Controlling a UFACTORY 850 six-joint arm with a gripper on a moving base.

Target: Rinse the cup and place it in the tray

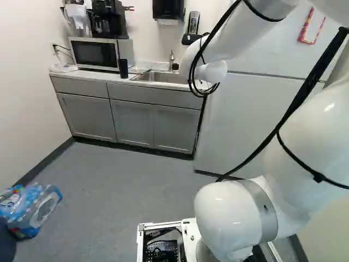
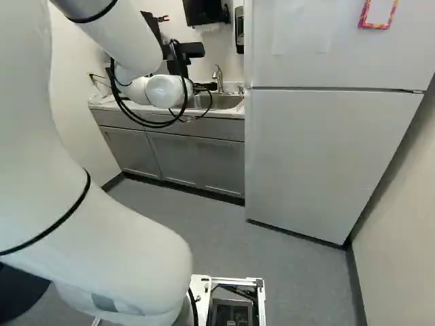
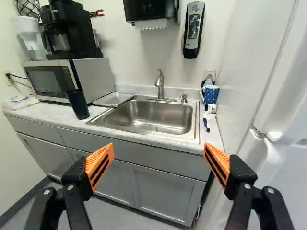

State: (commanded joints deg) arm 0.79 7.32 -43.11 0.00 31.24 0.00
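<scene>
Past the wrist in the right base view, only a dark part of my gripper (image 2: 204, 87) shows, in front of the sink. In the wrist view the gripper (image 3: 159, 151) stands wide open, nothing between its orange pads. Ahead lies the steel sink (image 3: 148, 117) with its faucet (image 3: 160, 84). A dark tumbler (image 3: 77, 104) stands on the counter by the microwave, tilted in this view. On the sink's other side is a blue dotted mug (image 3: 211, 95). A flat metal tray (image 3: 113, 99) lies between microwave and basin. Which vessel is the task's cup, I cannot tell.
A brush (image 3: 210, 113) lies beside the sink near the mug. The microwave (image 3: 67, 79) carries a coffee machine (image 3: 69, 31). A tall white fridge (image 2: 319, 149) stands close beside the counter. Water bottles (image 1: 32, 207) lie on the floor at the left base view's left.
</scene>
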